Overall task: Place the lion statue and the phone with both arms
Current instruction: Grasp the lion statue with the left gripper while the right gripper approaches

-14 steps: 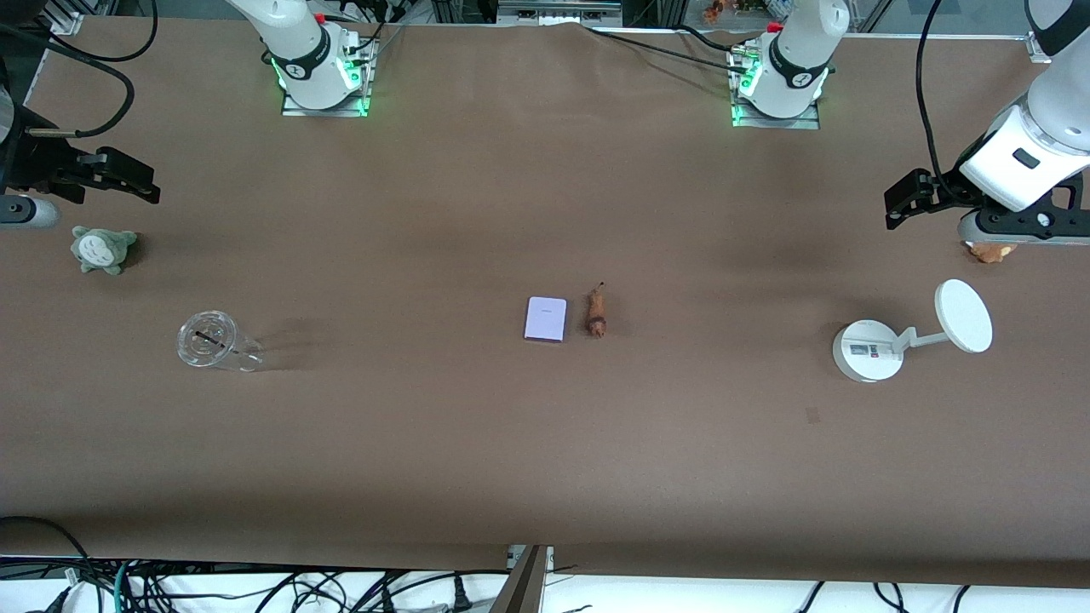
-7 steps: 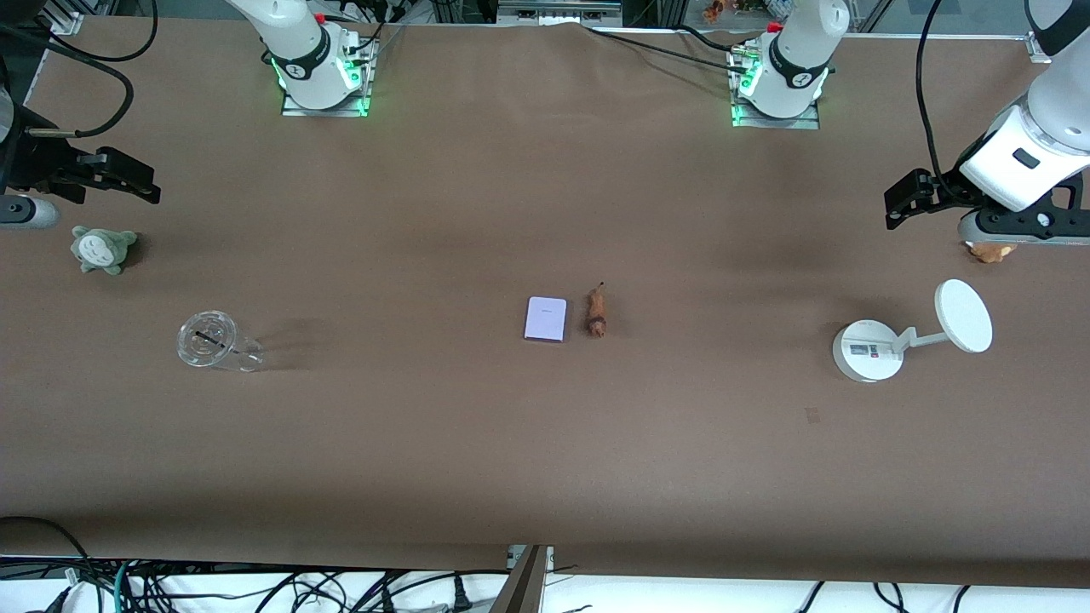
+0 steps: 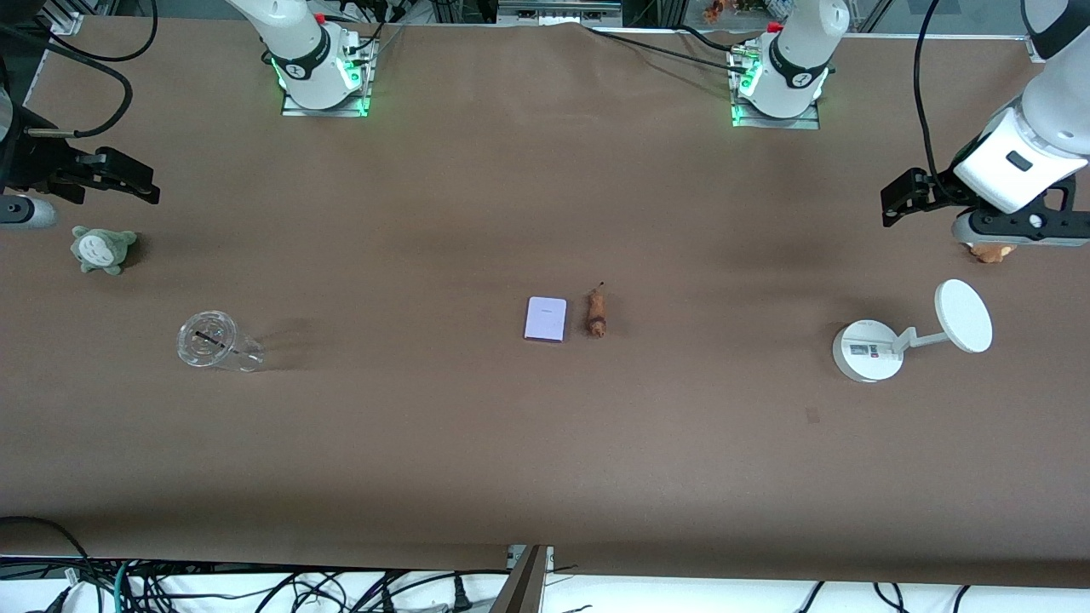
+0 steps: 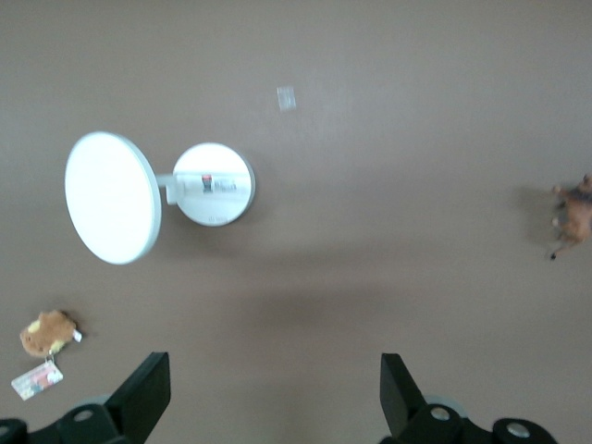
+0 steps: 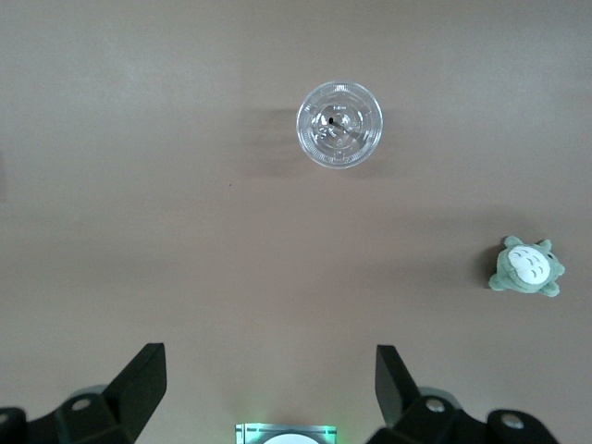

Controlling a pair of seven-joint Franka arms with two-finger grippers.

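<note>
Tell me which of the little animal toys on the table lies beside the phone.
The lion statue, slim and reddish-brown, beside the phone mid-table. The grey-green plush and tan plush sit at the table's ends.

brown table (image 3: pixel 477 460), cables (image 3: pixel 255 587) along edge

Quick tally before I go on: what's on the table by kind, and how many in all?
Plush toys: 2, grey-green plush, tan-brown plush
Animal figurines: 1, lion statue
Phones: 1, phone
Clear cups: 1, clear cup
White stands: 1, white stand
Total: 6
</note>
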